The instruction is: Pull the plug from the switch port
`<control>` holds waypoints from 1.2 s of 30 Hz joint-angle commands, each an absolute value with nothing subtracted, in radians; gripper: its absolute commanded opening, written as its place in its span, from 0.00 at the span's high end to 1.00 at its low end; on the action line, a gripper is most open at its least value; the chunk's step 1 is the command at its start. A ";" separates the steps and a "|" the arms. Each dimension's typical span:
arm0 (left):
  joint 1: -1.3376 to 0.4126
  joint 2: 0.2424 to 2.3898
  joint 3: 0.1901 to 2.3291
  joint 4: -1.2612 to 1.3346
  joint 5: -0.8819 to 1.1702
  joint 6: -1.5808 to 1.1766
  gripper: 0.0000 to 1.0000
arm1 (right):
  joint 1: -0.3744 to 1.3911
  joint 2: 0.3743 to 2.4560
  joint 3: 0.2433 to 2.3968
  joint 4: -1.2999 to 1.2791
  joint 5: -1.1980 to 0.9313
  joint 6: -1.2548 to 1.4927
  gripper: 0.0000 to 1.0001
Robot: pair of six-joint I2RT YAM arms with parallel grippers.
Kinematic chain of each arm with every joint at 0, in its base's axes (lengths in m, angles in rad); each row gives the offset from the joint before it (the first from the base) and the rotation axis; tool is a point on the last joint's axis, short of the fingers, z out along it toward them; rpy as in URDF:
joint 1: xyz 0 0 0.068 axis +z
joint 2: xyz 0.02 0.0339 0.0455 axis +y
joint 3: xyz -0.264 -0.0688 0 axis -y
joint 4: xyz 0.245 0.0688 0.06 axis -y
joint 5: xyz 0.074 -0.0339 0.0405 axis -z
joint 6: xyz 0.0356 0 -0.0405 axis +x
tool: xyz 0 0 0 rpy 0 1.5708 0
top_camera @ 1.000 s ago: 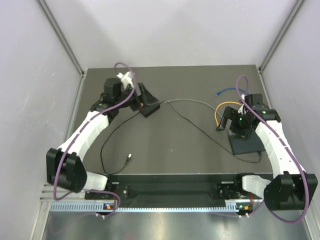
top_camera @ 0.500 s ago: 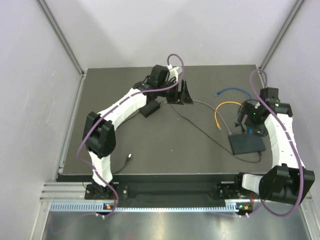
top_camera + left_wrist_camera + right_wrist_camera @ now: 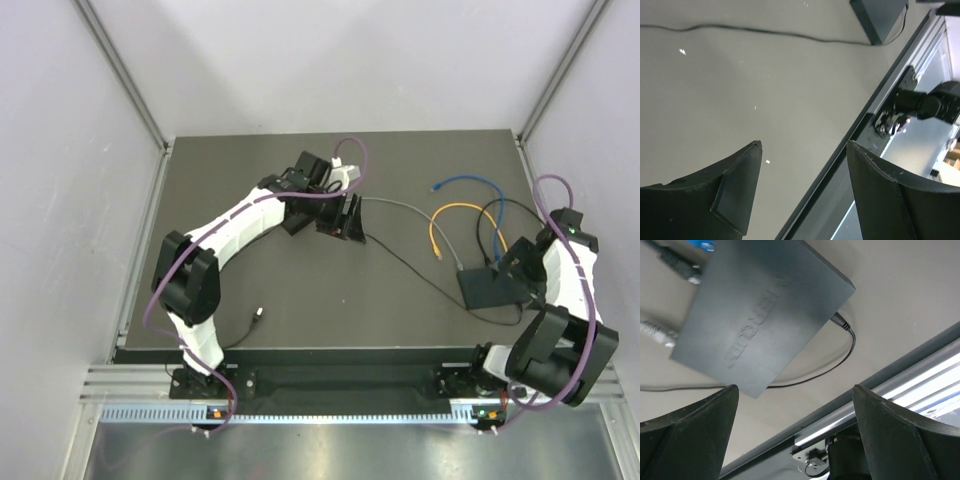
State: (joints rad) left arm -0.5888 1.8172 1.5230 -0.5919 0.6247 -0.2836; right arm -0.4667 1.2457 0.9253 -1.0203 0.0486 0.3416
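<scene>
The flat black switch box (image 3: 492,287) lies at the right; its ports are on its far-left edge and are too small to make out. In the right wrist view the box (image 3: 765,315) has a grey plug (image 3: 655,332), a dark plug (image 3: 680,270) and a blue one (image 3: 705,245) at that edge. An orange cable (image 3: 445,215) ends free on the table, left of the box. My right gripper (image 3: 515,262) (image 3: 795,390) is open and empty over the box's right end. My left gripper (image 3: 345,218) (image 3: 804,145) is open and empty over the table's middle.
A small black block (image 3: 295,215) with a thin black cord (image 3: 400,262) lies under my left arm. A blue cable (image 3: 460,185) and a grey cable (image 3: 410,208) run across the back right. A power cord (image 3: 842,322) leaves the box's near side. The table's front rail (image 3: 880,385) is close.
My right gripper has left the switch's far-left edge and drawn back to the right; the orange cable's end now lies free. My left gripper moved a little right, to the middle.
</scene>
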 commanded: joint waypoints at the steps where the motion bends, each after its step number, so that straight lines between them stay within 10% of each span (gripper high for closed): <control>1: -0.565 1.737 1.513 -0.606 0.647 -0.206 0.27 | -0.492 1.273 0.896 -0.925 0.028 0.337 0.05; 36: -0.549 1.859 1.649 -0.647 0.624 -0.296 0.34 | -0.110 1.583 1.052 -0.724 -0.243 0.545 0.36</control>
